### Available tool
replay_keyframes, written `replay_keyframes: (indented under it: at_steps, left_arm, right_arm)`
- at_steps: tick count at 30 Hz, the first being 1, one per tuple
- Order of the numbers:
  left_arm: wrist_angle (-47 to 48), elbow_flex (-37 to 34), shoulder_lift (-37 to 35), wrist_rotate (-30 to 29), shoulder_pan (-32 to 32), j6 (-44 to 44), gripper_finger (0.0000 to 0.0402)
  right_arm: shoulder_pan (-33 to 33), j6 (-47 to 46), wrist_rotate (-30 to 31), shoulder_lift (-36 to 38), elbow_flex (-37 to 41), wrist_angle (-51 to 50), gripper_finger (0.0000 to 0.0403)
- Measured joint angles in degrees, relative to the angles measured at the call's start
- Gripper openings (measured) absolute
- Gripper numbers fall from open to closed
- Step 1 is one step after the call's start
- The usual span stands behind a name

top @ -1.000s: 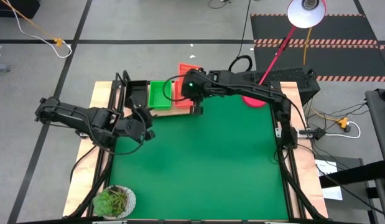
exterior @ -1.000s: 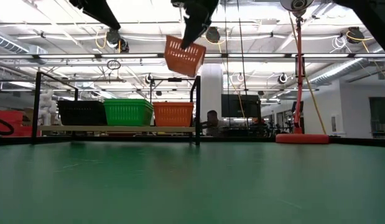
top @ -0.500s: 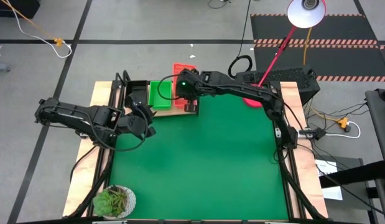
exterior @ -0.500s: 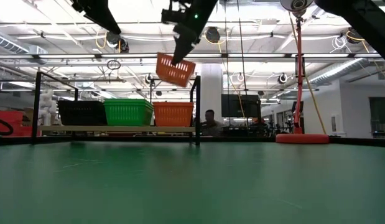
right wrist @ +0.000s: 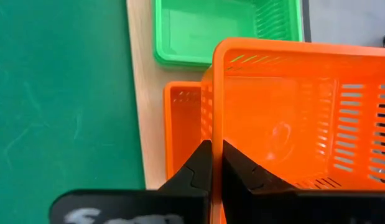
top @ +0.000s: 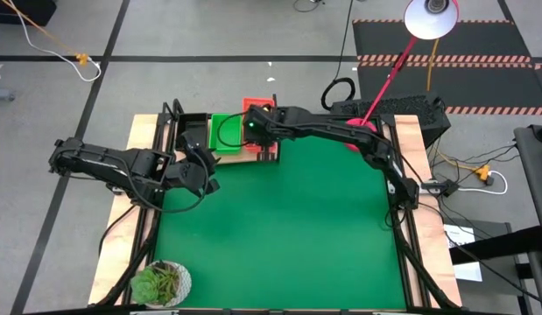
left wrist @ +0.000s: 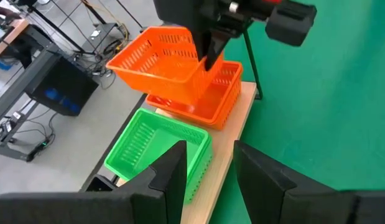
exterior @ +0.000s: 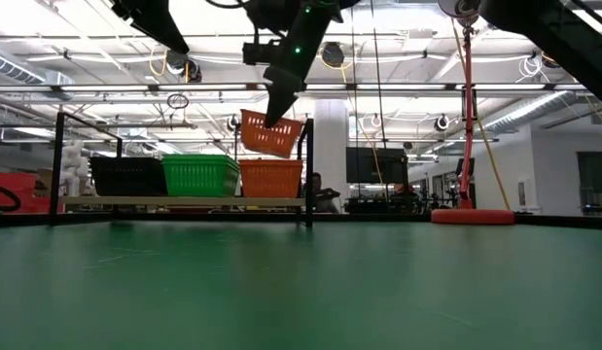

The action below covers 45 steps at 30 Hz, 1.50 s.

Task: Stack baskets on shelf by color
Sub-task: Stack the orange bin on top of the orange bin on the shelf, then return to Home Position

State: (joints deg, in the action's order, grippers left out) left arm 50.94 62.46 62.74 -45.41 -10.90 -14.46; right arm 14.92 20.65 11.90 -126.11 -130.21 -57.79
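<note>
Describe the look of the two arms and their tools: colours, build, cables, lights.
Both arms are black and jointed, built of slim links. The left tool ends in two flat, dark fingers with squared tips, and a black cable loops beside it. The right tool has two narrow black fingers and a small green light glowing on the wrist; a black cable curls above that arm.

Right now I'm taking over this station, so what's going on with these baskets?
The right gripper is shut on the wall of an orange basket, holding it tilted in the air just above another orange basket on the shelf. Green baskets and black baskets stand beside it on the shelf. The left gripper waits over the mat's left side, holding nothing.
</note>
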Motion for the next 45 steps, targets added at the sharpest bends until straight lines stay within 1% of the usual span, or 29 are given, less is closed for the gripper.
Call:
replay_keyframes:
  at_steps: [13, 21, 25, 30, 33, 36, 38, 41, 43, 45]
  left_arm:
    - [0.0, 0.0, 0.0, 0.1, 0.0, 0.0, 0.0133]
    - [0.0, 0.0, 0.0, 0.1, 0.0, 0.1, 0.0133]
    - [0.0, 0.0, 0.0, 0.1, 0.0, 0.1, 0.0133]
    - [-0.1, 0.0, 0.0, 0.1, 0.0, 0.1, 0.0133]
    - [-0.1, 0.0, 0.0, 0.1, 0.0, 0.0, 0.0133]
    - [-0.2, 0.0, 0.0, 0.1, 0.0, -0.6, 0.0133]
    - [-0.4, 0.0, 0.0, 0.1, -0.1, -1.2, 0.0133]
    - [-1.6, -0.1, -0.6, 0.3, -0.6, -1.4, 0.0133]
    - [-2.6, -0.1, -1.0, 0.4, -0.9, -0.8, 0.0133]
    - [-4.0, -0.1, -1.1, 0.4, -1.0, 0.0, 0.0133]
  right_arm:
    - [0.0, 0.5, 0.2, -0.2, 6.0, 3.8, 0.0006]
    - [0.0, 1.0, 0.2, -0.2, 7.9, 5.2, 0.0012]
    - [-0.2, 1.1, 0.2, -0.2, 7.9, 6.7, 0.0039]
    - [-0.9, 1.2, 0.4, -0.2, 7.9, 7.3, 0.0088]
    - [-1.9, 1.5, 2.6, 0.4, 7.9, 7.2, 0.0113]
    - [-3.0, 2.2, 3.7, 2.6, 7.9, 7.1, 0.0126]
    - [-3.8, 1.5, 2.0, 5.0, 7.9, 6.5, 0.0128]
    - [-5.2, -0.6, -4.4, 9.1, 7.9, 5.0, 0.0125]
    - [-6.5, -1.8, -7.5, 12.4, 9.2, 4.4, 0.0118]
    - [-8.6, -2.4, -7.2, 16.3, 12.8, 5.9, 0.0104]
